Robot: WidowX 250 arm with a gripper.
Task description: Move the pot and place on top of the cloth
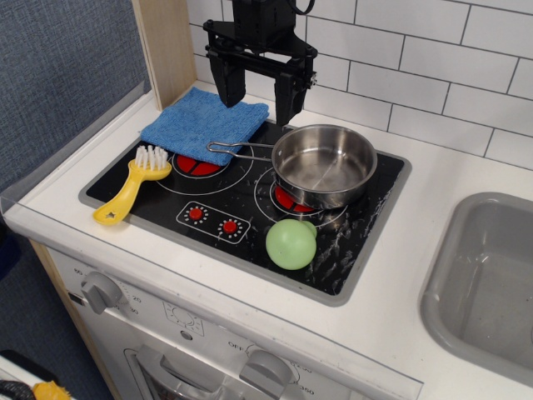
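Observation:
The pot (326, 164) is a shiny steel saucepan standing upright on the right burner of the black toy stove (366, 233), its thin wire handle (237, 150) pointing left. The blue cloth (202, 121) lies flat on the stove's back left corner, just behind the handle's end. My black gripper (258, 93) hangs open and empty above the back of the stove, over the cloth's right edge and behind the pot's handle. Its two fingers (231, 83) are spread wide apart.
A yellow brush with white bristles (133, 183) lies on the left of the stove. A green ball-like toy (291, 243) sits at the front, just before the pot. A grey sink basin (491, 283) is at the right. A tiled wall stands behind, a wooden post at back left.

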